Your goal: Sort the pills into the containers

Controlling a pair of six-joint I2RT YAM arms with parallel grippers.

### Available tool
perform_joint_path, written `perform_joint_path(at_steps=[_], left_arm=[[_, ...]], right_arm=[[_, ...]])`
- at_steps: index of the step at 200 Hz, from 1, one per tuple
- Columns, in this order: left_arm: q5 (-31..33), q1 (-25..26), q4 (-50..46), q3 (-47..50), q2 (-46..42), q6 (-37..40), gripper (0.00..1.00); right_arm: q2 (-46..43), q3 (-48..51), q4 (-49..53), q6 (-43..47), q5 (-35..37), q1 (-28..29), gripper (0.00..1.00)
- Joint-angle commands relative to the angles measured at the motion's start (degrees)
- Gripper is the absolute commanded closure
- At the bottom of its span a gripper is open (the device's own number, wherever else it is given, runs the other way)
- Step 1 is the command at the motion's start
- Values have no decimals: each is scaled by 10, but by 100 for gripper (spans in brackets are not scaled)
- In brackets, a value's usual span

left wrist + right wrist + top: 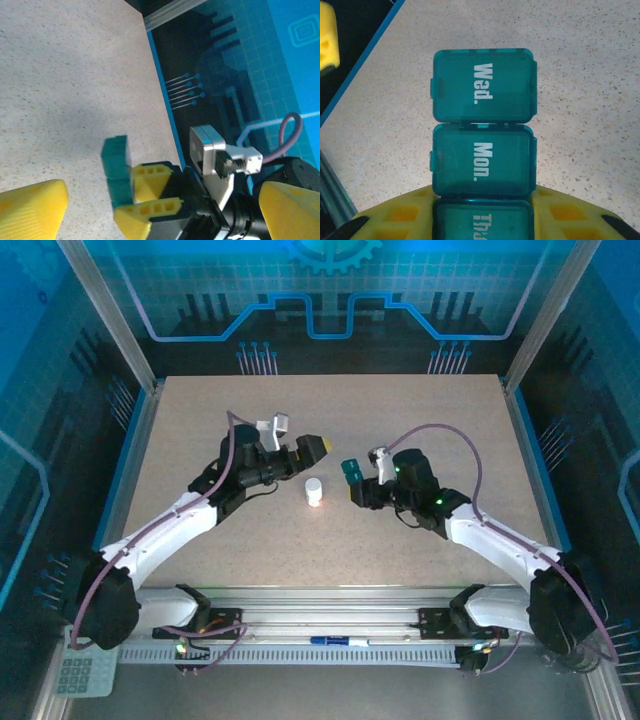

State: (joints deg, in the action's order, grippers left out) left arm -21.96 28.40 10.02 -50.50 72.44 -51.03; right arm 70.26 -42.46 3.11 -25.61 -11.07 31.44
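Observation:
The containers are one teal pill box (482, 127) with a row of lidded compartments marked "Wed.", "Mon." and "Thu"; all the lids I see are closed. My right gripper (482, 217) is shut on its near end, a yellow finger (395, 217) on each side. From above, the right gripper (360, 486) holds the pill box (351, 471) well above the table, right of centre. My left gripper (312, 450) hovers a little to its left, open wide with nothing between its fingers (32, 207). Through the left gripper (164, 200) I see the pill box (116, 160) edge-on. The pills are out of view.
A small white bottle (314, 491) stands on the speckled table (200, 420) between the two grippers. The blue frame edge (165, 95) runs along the table's sides. A blue pen (340, 642) lies on the front rail, and a keypad (85, 672) sits at the near left corner.

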Motion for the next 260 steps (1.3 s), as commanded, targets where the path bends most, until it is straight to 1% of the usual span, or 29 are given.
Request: perform_joint_path(at_steps=[1, 54, 105, 202, 260], left_arm=[[-8, 18, 33, -18, 13, -18, 1], [1, 46, 51, -19, 30, -26, 1], [6, 60, 62, -31, 55, -28, 1], [9, 66, 63, -52, 79, -22, 1], [8, 71, 62, -62, 90, -22, 1]], right_arm=[[14, -23, -25, -24, -19, -7, 64], [20, -32, -31, -39, -21, -8, 65], [21, -33, -43, -52, -33, -8, 65], [22, -18, -55, -59, -50, -7, 65], [22, -12, -58, -62, -53, 5, 65]])
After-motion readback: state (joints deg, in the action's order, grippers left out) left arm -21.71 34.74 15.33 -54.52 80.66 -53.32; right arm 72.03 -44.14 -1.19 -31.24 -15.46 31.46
